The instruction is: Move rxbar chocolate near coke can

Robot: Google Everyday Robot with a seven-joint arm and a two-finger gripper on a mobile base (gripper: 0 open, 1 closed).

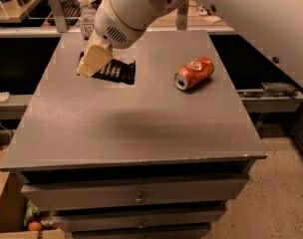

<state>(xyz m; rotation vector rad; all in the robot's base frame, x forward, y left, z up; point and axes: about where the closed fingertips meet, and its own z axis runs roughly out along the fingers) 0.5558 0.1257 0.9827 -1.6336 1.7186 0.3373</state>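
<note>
Fingers point(95, 58) of the gripper point(87, 69) are closed on one end of the rxbar chocolate point(116, 71), the end farther from the coke can point(194, 72). The black wrapper sticks out sideways from the grip over the back left part of the surface point(141, 128); whether it rides just clear of the top or brushes it I cannot tell. The can lies on its side, well apart from the bar, its silver end turned toward the front.

Held by one end only, the flat wrapper could pivot or slide out of the grip on the way across. The can, being on its side, would likely roll if the bar or the wrist nudged it on arrival. A water bottle point(85, 18) stands upright just behind the wrist and could be tipped by a backward swing.

The grey surface tops a cabinet of drawers point(137, 197). Behind it runs a bench, and speckled floor point(271, 193) shows at the right.
</note>
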